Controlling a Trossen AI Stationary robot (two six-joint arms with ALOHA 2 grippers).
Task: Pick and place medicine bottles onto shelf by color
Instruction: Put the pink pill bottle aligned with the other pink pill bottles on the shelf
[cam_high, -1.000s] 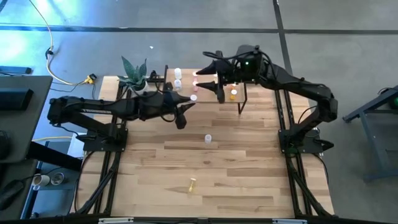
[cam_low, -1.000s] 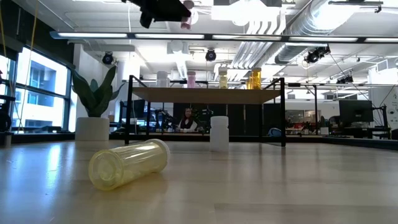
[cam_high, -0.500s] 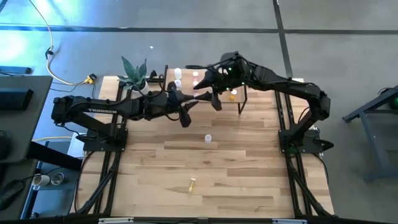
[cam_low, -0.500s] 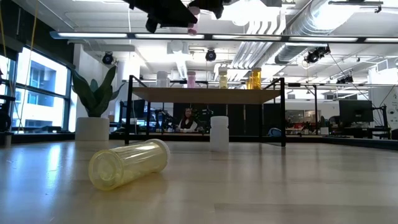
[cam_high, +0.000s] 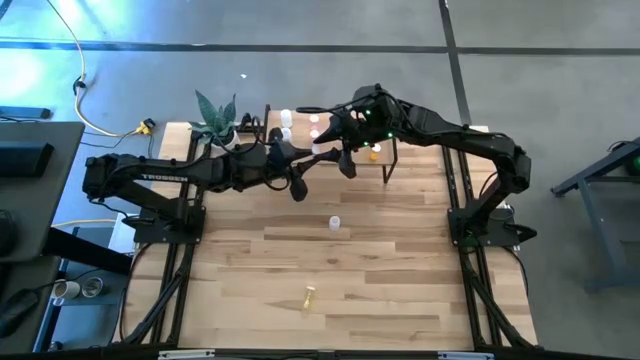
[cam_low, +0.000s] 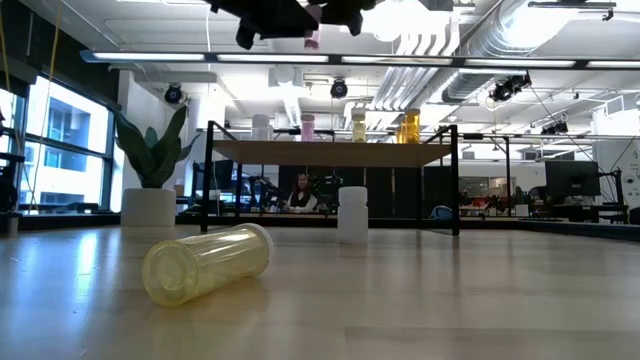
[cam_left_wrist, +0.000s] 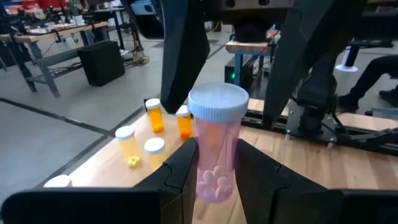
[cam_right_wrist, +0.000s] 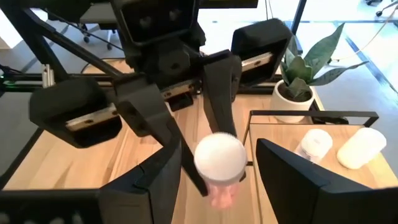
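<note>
Item: pink medicine bottle (cam_left_wrist: 214, 155), clamped upright in the left pincer (cam_left_wrist: 214, 177), aloft just off the shelf (cam_high: 385, 152) near the tabletop's far edge; the right pincer (cam_right_wrist: 214, 165) stood wide, its fingers (cam_right_wrist: 289, 174) flanking the white cap. Risk: if the left released before the right closed, the bottle would drop; contact could not be confirmed.

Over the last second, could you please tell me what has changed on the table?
The right gripper came down and turned, its open jaws now flanking the pink bottle that the left holds shut. The upright white bottle, the lying yellow bottle and the plant stayed put.
</note>
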